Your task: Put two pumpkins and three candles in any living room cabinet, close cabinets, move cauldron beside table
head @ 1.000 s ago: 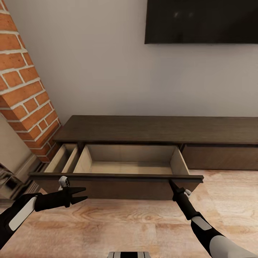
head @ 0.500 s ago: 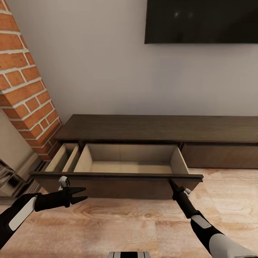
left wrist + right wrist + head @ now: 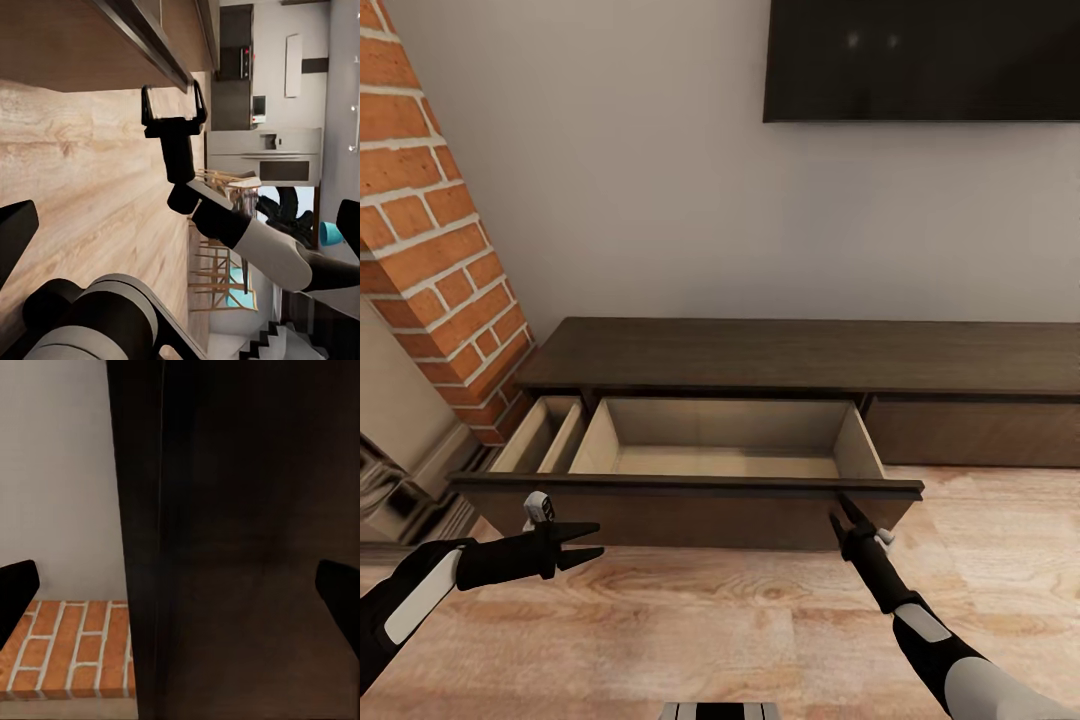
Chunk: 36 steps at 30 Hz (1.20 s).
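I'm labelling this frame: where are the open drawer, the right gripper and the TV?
open drawer [image 3: 690, 486]: head view, top edge of its dark front panel.
right gripper [image 3: 847, 507]: head view, fingertips at the drawer front.
TV [image 3: 920, 60]: head view, black screen.

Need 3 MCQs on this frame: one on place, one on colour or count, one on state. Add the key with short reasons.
1. Where is the right gripper?
A. At the open drawer's front edge
B. On the cabinet top
C. Beside the TV

2. What colour is the inside of the open drawer?
A. Black
B. Pale wood
C. Red

3. What is the left gripper doing?
A. Shut on a pumpkin
B. Shut on a candle
C. Open, holding nothing

Key: 1 A, its tip meets the dark front. 2 B, pale walls and floor show in the head view. 3 C, its fingers are spread apart over the floor.
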{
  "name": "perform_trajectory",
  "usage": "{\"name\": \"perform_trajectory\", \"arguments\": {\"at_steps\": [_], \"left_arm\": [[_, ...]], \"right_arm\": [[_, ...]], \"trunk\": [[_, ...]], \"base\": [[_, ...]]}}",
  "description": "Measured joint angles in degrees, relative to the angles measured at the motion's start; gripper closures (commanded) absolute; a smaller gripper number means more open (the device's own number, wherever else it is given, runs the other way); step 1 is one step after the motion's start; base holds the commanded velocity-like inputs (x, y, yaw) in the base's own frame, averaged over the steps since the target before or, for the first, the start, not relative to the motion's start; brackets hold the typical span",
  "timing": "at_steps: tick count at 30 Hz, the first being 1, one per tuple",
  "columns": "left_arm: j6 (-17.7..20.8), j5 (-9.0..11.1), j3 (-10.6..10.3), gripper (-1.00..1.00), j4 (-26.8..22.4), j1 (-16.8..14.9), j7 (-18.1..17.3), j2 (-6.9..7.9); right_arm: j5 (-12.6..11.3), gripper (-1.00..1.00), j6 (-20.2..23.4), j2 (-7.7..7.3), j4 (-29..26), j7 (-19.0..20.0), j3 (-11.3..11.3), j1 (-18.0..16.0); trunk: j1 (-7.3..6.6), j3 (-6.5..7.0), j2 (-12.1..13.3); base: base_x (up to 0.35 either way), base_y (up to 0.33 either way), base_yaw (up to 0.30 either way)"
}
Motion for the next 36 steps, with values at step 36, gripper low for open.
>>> {"name": "perform_trajectory", "arguments": {"at_steps": [36], "left_arm": [[0.0, -0.04, 0.11, -1.0, -0.07, 0.0, 0.0, -0.04]], "right_arm": [[0.24, -1.0, 2.08, -0.95, -0.26, -4.22, 0.21, -0.03]], "trunk": [[0.01, 0.0, 0.0]], "base": [[-0.198, 0.004, 0.0]]}}
